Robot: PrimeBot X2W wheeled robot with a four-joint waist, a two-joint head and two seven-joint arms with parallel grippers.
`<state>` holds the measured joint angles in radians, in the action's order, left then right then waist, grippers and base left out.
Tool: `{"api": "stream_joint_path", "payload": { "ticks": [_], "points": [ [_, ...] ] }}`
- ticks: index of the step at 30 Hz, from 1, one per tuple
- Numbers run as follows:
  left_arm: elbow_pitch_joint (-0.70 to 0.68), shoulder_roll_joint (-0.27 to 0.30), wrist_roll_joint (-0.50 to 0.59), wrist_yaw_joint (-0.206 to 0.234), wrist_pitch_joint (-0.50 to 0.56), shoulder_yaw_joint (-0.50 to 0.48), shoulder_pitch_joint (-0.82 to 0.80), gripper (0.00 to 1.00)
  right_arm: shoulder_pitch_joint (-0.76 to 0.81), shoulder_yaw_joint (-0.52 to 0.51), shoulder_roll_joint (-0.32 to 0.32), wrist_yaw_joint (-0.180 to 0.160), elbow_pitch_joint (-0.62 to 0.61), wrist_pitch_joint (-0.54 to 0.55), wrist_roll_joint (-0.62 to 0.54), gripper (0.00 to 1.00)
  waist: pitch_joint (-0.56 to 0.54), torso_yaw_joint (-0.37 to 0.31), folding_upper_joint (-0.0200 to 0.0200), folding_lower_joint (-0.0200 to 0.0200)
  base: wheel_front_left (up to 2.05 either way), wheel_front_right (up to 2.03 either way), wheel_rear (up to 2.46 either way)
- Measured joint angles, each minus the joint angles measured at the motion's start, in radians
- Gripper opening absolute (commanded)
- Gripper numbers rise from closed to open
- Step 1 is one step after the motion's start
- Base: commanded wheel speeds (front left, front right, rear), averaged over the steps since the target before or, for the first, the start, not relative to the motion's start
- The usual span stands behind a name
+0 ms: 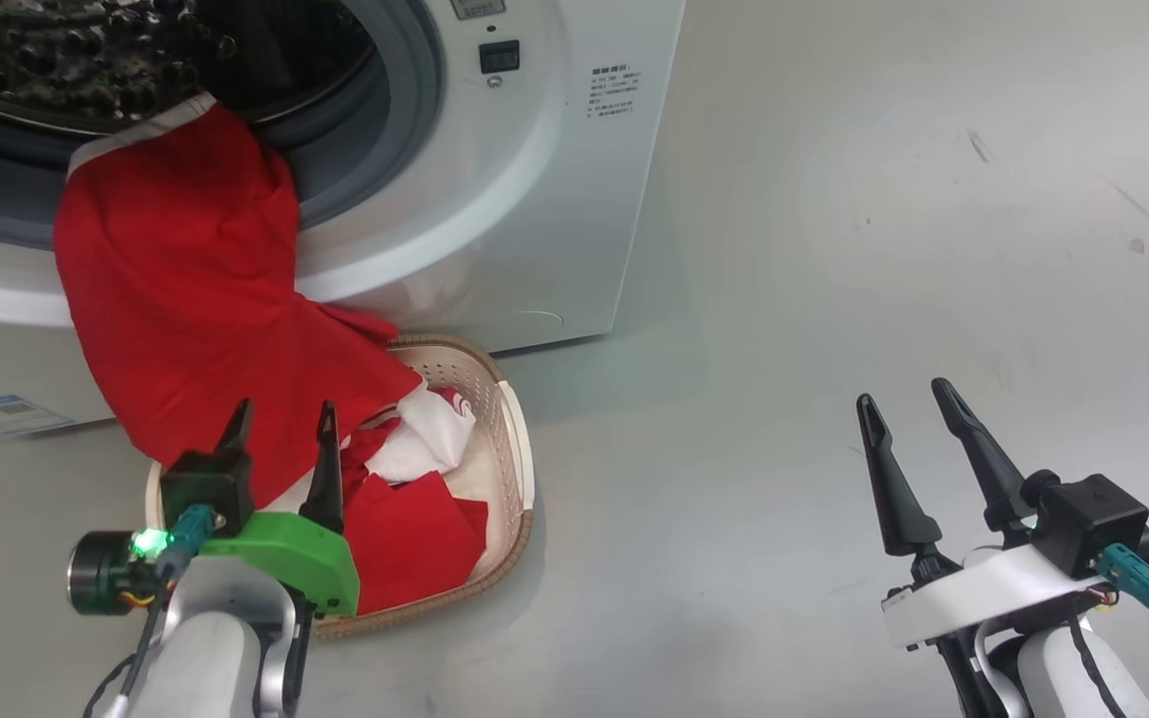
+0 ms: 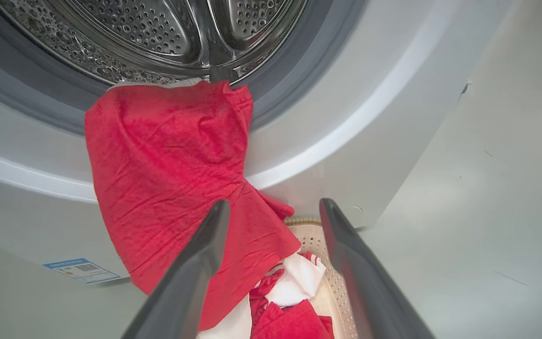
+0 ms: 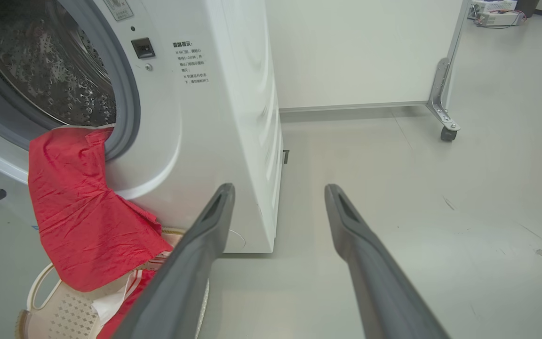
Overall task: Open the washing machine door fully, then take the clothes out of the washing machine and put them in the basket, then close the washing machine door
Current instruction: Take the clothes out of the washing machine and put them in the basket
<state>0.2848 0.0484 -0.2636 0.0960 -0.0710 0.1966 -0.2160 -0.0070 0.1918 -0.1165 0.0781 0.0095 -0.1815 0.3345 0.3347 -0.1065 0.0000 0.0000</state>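
Grey floor [image 1: 834, 249]: creased red clothes [image 1: 176, 299] trail from the washer [image 1: 535, 150] into the basket [image 1: 520, 449]; left gripper [image 1: 285, 406], right gripper [image 1: 902, 391] splayed, empty.

The drum [image 1: 86, 60] is cut off by the head view's top and left edges, and its inside is too dark to tell whether more fabric lies there. The clothes [image 1: 186, 279] hang over its rim. They and the left gripper [image 1: 285, 406] hide the left half of the basket [image 1: 510, 469]. The label [image 1: 617, 93] print is too small to read. The sticker [image 1: 1, 414] is clipped at the left edge. In the left wrist view the basket runs off the bottom edge, and the white cloth [image 2: 299, 278] there is perhaps a separate garment.
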Motion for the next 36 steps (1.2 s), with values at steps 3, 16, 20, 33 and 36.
{"api": "stream_joint_path", "payload": {
  "ticks": [3, 16, 20, 33, 36],
  "points": [
    [0.042, 0.000, 0.000, 0.000, 0.020, -0.009, -0.047, 1.00, -0.020, 0.010, 0.007, 0.003, 0.000, 0.000, 0.002, 1.00, 0.027, -0.018, 0.0000, 0.0000, 0.00, 0.00, 0.00],
    [0.205, 0.027, -0.024, 0.004, 0.147, -0.078, -0.242, 1.00, -0.077, 0.012, 0.024, 0.013, 0.012, -0.018, 0.035, 1.00, 0.128, -0.105, 0.0000, 0.0000, 0.00, 0.00, 0.00],
    [0.252, 0.057, -0.024, 0.005, 0.194, -0.106, -0.310, 1.00, -0.095, 0.012, 0.031, 0.017, 0.023, -0.027, 0.044, 1.00, 0.165, -0.131, 0.0000, 0.0000, 0.00, 0.00, 0.00],
    [0.367, 0.133, 0.006, 0.014, 0.247, -0.156, -0.483, 1.00, -0.142, 0.013, 0.045, 0.025, 0.074, -0.052, 0.063, 1.00, 0.252, -0.194, 0.0000, 0.0001, 0.00, 0.00, 0.00],
    [0.392, 0.133, 0.010, 0.015, 0.247, -0.168, -0.498, 1.00, -0.150, 0.013, 0.046, 0.025, 0.081, -0.053, 0.063, 1.00, 0.258, -0.198, 0.0000, 0.0001, 0.00, 0.00, 0.00]
  ]
}}
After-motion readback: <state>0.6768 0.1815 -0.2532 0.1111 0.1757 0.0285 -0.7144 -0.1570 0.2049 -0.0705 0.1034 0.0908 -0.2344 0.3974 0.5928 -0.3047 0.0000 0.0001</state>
